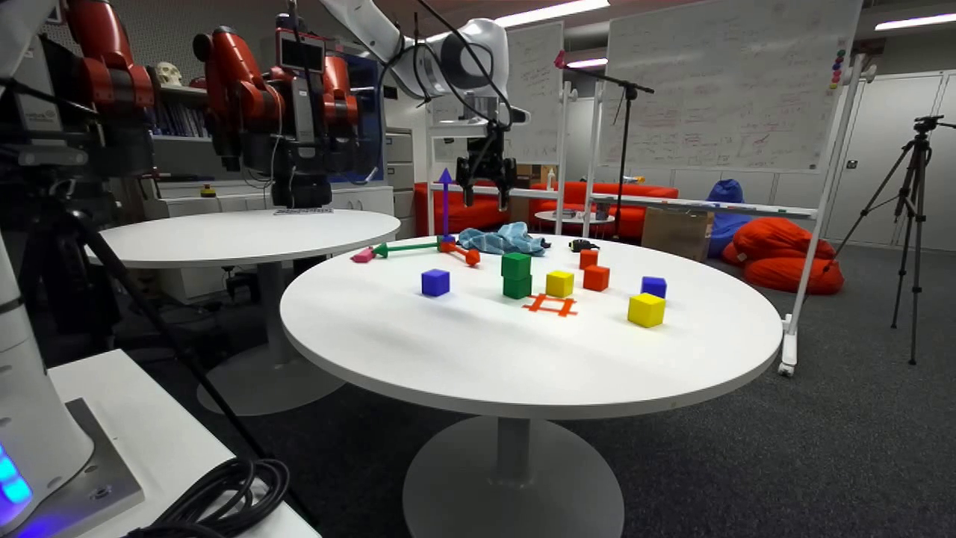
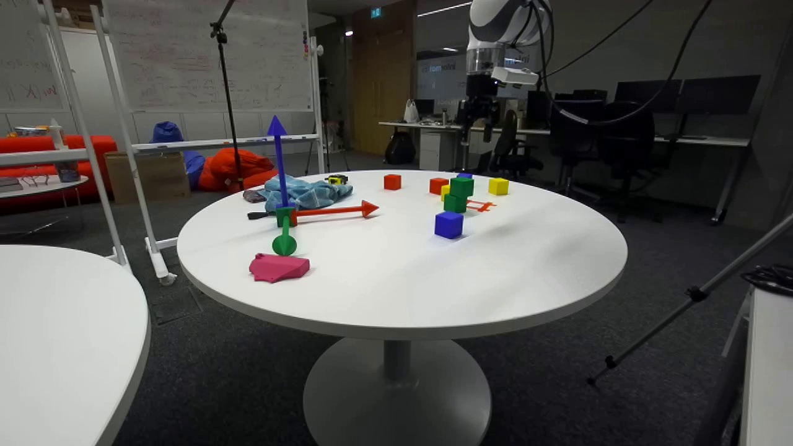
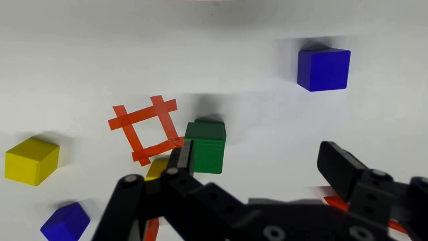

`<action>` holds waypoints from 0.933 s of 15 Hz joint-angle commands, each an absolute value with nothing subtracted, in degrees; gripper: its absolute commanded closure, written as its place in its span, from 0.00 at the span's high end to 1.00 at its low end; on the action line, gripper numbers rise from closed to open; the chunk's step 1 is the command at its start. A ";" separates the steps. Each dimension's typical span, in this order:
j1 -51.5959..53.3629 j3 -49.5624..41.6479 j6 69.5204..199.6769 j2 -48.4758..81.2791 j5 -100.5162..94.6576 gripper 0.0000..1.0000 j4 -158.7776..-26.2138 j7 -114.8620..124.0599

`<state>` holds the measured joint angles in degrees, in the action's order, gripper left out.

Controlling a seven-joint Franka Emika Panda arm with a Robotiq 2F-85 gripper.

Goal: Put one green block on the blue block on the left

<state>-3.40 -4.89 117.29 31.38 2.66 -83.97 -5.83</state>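
- Claw (image 1: 485, 203), black with two jointed fingers (image 3: 337, 164), hangs in the air over the white round desk (image 1: 515, 366); the fingers are spread wide and hold nothing.
- An upper bright-green plain cube (image 1: 516, 265) sits a little out of line on a lower bright-green plain cube (image 1: 517, 288), well in from every edge of the desk. Wood or plastic, I cannot tell.
- A dark-blue plain cube (image 1: 435, 282) stands alone, towards the left edge from that stack in an exterior view; I take it for the blue block meant. Its top is bare.
- The second dark-blue plain cube (image 1: 653, 286) lies towards the right edge in that view, partly hidden by a bright-yellow plain cube (image 1: 646, 309).
- Progress, as I judge it: neither the grasp nor the placing is done, only a ready claw above.
- Left to do: grip the upper green cube, most likely, without nudging the lower one; lift it, carry it towards the left edge, set it square on the lone blue cube and let go.
- In the wrist view one finger overlaps the stack's side and most of the gap lies beyond it, so a sideways correction is probably needed before going down.
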 commanded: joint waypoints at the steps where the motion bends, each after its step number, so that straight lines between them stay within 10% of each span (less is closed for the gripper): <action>1: -6.12 -3.29 113.25 37.98 3.26 1.00 -76.08 -7.29; 14: -8.00 -1.99 112.05 51.77 2.43 1.00 -58.84 -10.73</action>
<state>-6.37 -3.58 114.59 48.40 2.65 -65.08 -8.75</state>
